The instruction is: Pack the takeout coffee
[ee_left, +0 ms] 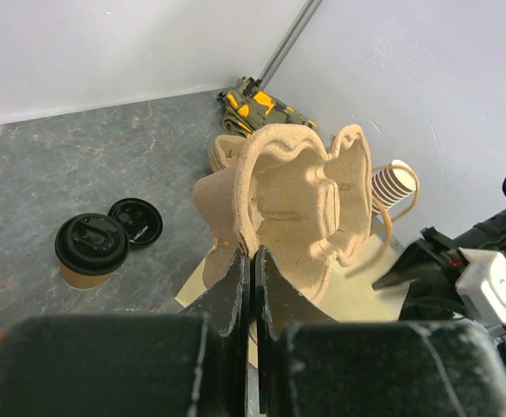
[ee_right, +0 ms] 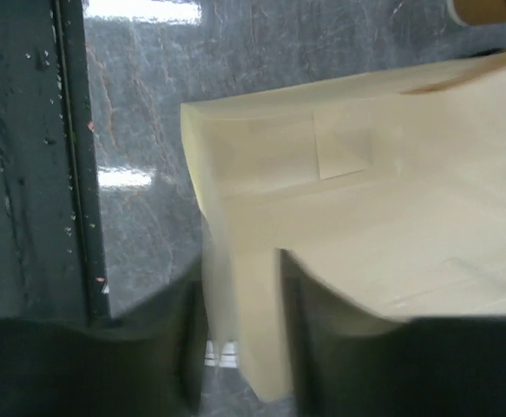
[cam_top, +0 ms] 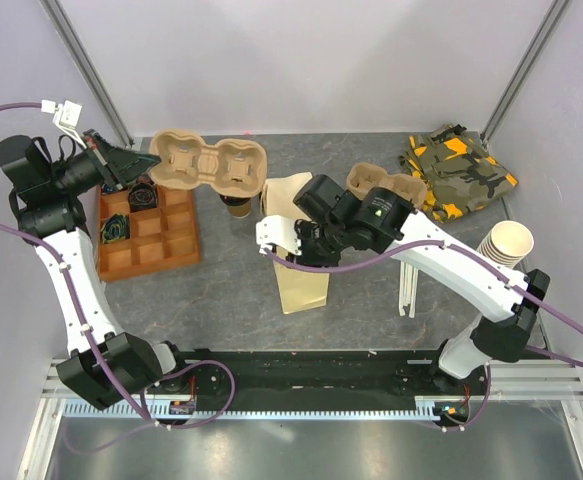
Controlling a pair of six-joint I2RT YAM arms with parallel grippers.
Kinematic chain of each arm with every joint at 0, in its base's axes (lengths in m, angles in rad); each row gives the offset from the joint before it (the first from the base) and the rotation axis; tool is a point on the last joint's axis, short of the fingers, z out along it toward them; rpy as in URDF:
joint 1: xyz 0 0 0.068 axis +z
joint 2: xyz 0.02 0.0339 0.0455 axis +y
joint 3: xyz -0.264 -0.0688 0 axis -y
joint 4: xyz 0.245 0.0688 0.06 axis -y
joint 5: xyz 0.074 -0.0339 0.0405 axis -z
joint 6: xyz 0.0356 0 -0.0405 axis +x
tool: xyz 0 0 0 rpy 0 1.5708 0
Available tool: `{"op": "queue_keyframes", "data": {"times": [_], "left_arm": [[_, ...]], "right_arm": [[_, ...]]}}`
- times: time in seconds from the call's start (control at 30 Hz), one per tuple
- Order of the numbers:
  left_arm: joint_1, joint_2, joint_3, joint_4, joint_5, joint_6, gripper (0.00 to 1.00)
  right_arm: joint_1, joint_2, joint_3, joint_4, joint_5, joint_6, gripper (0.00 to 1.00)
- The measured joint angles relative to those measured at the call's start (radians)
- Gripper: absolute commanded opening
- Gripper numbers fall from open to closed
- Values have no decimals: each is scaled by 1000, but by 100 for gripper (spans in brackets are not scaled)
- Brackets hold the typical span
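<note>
Now, left pincer (ee_left: 251, 261) clamped on the carrier (ee_left: 296, 191), right pincer (ee_right: 241, 291) astride the bag (ee_right: 365, 226) edge, grip unclear, spread its mouth wide before you fetch the coffee (ee_left: 90, 248).

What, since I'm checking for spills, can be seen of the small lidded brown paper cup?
The small brown paper cup stands upright on the grey stone-look table, closed by a round black plastic lid seated level. A loose black lid lies close beside it. Nothing holds it; no spill shows.
</note>
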Motion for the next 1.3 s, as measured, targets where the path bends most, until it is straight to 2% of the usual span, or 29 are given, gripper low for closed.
{"op": "queue_keyframes", "data": {"times": [0.03, 0.07, 0.23, 0.43, 0.63, 0.77, 1.03, 1.3], "left_arm": [[0, 0, 2, 0, 0, -2, 2], [0, 0, 4, 1, 0, -4, 2], [2, 3, 23, 5, 0, -14, 2], [4, 13, 37, 8, 0, -23, 2], [4, 29, 38, 26, -8, -40, 2], [5, 29, 37, 53, -19, -71, 2], [16, 24, -35, 130, -27, -146, 2], [51, 23, -38, 142, -31, -161, 2]], "right_arm": [[-1, 0, 0, -3, 0, 10, 80], [-3, 0, 2, -3, -2, 14, 85], [-8, 4, 117, -34, -21, 32, 90], [-29, 4, 389, -22, -45, 35, 90], [-291, 70, 586, 92, -91, 55, 90], [-386, 164, 595, 180, -103, 55, 90], [-407, 346, 591, 317, -184, 45, 82], [-411, 386, 478, 303, -288, -55, 72]]}}
